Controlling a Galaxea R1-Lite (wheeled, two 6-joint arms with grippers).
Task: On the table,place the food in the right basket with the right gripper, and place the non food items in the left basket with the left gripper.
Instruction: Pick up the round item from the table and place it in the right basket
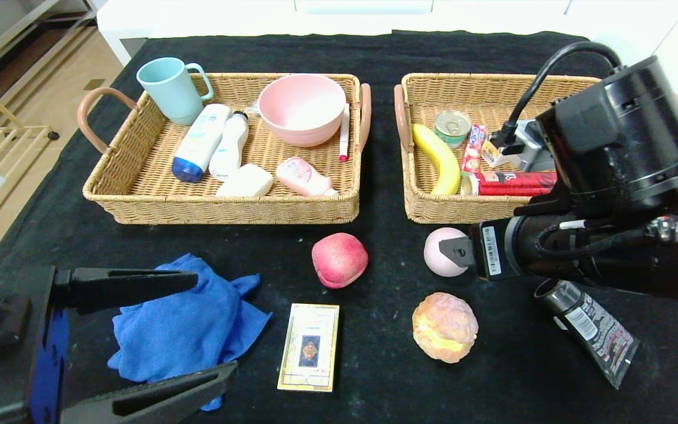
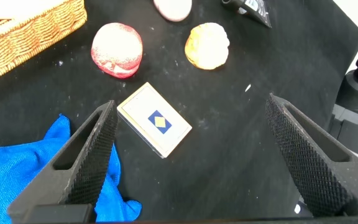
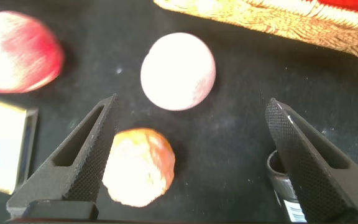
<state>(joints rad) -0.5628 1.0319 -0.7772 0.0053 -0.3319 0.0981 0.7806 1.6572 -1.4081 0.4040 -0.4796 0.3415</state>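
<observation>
Head view: black cloth-covered counter (image 1: 374,147), white wall behind, tan floor at left. Left basket (image 1: 139,194) with non-food, right basket (image 1: 427,203) with food. Peach (image 1: 339,259), bun (image 1: 445,327), pink ball (image 1: 442,251), card box (image 1: 309,346), blue cloth (image 1: 180,321), tube (image 1: 595,330) loose nearby. Left gripper (image 1: 162,330) and right gripper (image 3: 188,155): jaws wide apart, empty.

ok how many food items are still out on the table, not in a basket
3: a red peach in front of the gap between the baskets, a pale pink round bun at the right gripper, and a cream puff nearer the robot. None look hidden.
</observation>
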